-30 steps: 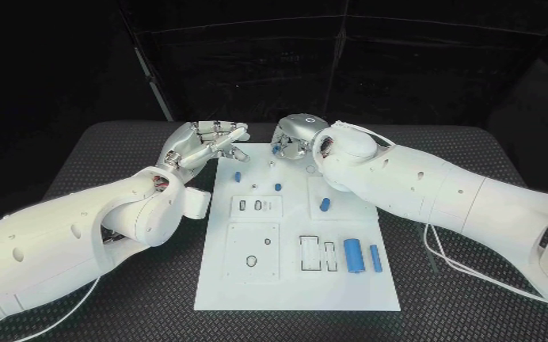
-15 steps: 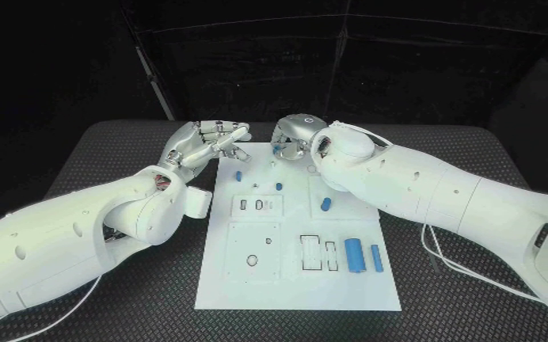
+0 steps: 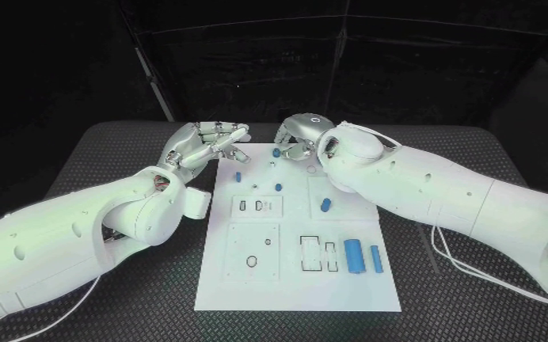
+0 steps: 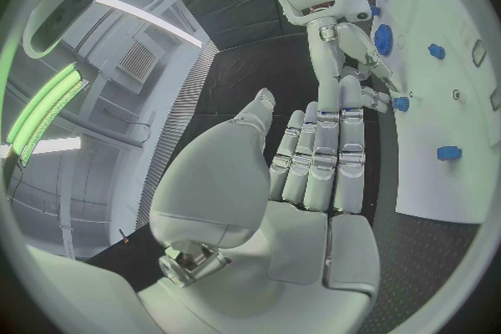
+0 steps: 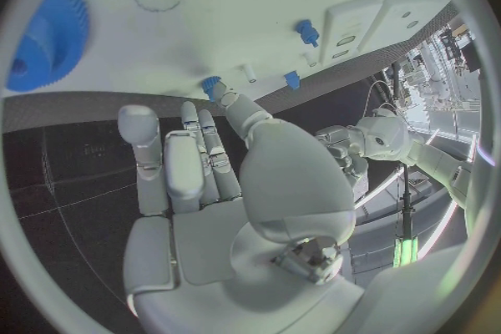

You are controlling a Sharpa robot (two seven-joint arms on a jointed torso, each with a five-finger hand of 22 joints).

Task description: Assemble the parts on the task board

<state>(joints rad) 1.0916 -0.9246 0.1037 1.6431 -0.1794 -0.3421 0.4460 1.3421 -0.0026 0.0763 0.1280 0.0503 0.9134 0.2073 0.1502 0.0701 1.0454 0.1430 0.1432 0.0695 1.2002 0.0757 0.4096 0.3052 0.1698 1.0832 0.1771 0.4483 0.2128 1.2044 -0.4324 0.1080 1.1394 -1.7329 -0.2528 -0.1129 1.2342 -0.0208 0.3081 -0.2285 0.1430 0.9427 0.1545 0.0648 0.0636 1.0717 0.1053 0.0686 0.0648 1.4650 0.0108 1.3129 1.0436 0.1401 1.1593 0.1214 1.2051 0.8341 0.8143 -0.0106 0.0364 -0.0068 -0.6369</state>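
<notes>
Now the right hand (image 3: 299, 138) is part open beside a small blue part (image 3: 276, 152) on the task board (image 3: 299, 279); the left hand (image 3: 206, 142) is hovering beside, fingers apart, holding nothing.

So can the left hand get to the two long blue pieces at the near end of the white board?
Probably yes. The left hand is open at the far end of the task board, holding nothing. The two long blue pieces lie bare near the board's right edge with nothing over them, though the right arm stretches close by.

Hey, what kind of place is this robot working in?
Probably a robotics lab test cell: a white task board with small blue parts lies on a black table, with dark curtains behind.
</notes>
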